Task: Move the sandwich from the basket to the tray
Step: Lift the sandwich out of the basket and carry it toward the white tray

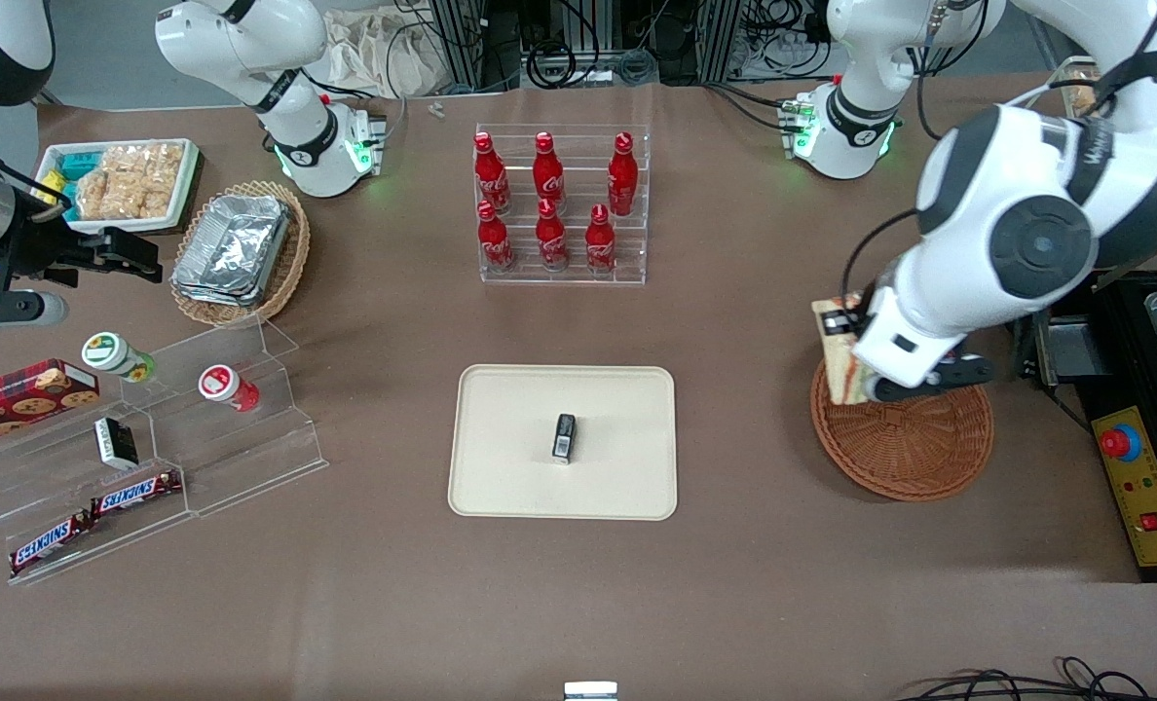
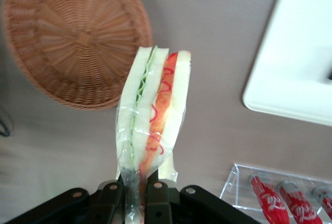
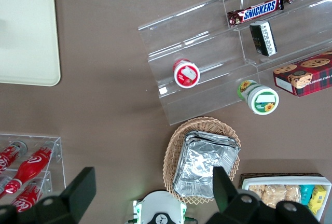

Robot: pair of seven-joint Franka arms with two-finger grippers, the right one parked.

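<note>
The gripper [image 2: 136, 193] is clamped on the wrapped sandwich [image 2: 153, 110], holding it in the air above the basket's [image 1: 914, 443] rim nearest the tray [image 1: 510, 487]. Lifting looks done; carrying it over and setting it on the tray remains.

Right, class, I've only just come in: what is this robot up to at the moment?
The left arm's gripper is shut on a plastic-wrapped sandwich and holds it in the air above the edge of the round wicker basket, which now looks empty. The cream tray lies in the middle of the table, toward the parked arm's end from the basket, with a small dark packet on it. The sandwich has not reached the tray yet.
</note>
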